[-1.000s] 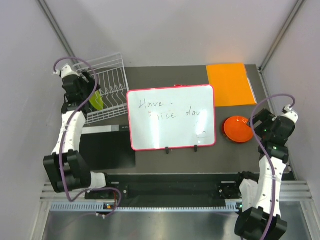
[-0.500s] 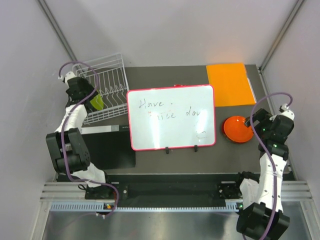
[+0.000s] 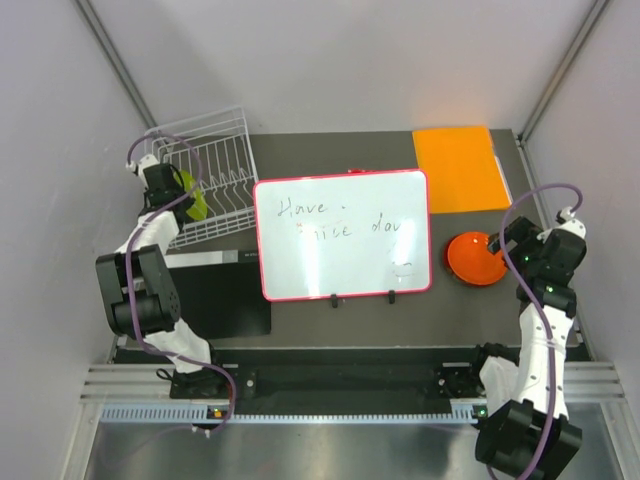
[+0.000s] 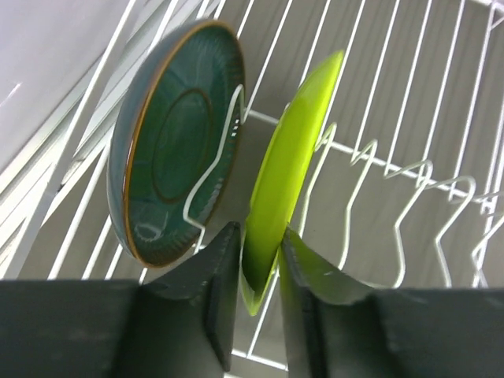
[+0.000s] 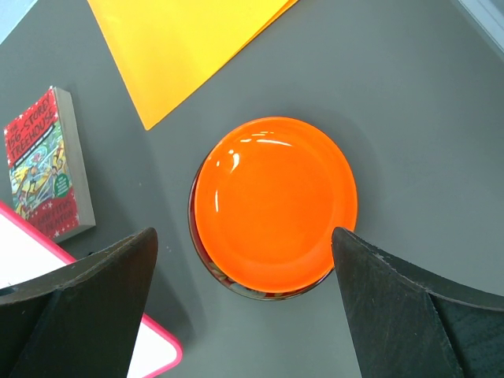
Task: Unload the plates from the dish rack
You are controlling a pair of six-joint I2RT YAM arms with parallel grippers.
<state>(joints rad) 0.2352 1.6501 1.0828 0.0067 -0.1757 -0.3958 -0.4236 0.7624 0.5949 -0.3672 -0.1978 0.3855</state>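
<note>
the left pincer (image 4: 256, 246) reaches into the dish rack (image 4: 376, 162) and is clenched on the lower rim of the lime green plate (image 4: 293, 157), one dark finger (image 4: 223, 272) against each face of the plate. that plate stands on edge between the white wire prongs, tilted slightly. just beside it, in the next slot toward the rack's outer wall, the dark green-teal plate (image 4: 169, 150) also stands on edge, a bent wire prong crossing its face; the two plates are near each other but apart. in the top view the rack (image 3: 228, 150) sits at the far left of the dark worktop (image 3: 310, 150), with the left pincer (image 3: 176, 186) over its left side and the lime plate (image 3: 195, 204) showing beneath it

the right pincer (image 5: 242, 236) hangs released, its jaws spread wide, above the orange plate (image 5: 276, 201), which lies flat on the worktop (image 5: 409, 118) on the right, apart from the fingers. a dark rim (image 5: 206, 268) shows under the orange plate's lower left edge. a red-framed whiteboard (image 3: 340, 235) lies between the rack and the orange plate (image 3: 475, 258), an orange sheet (image 3: 460, 165) lies beyond that plate, and a book (image 5: 43, 165) rests by the whiteboard's corner
</note>
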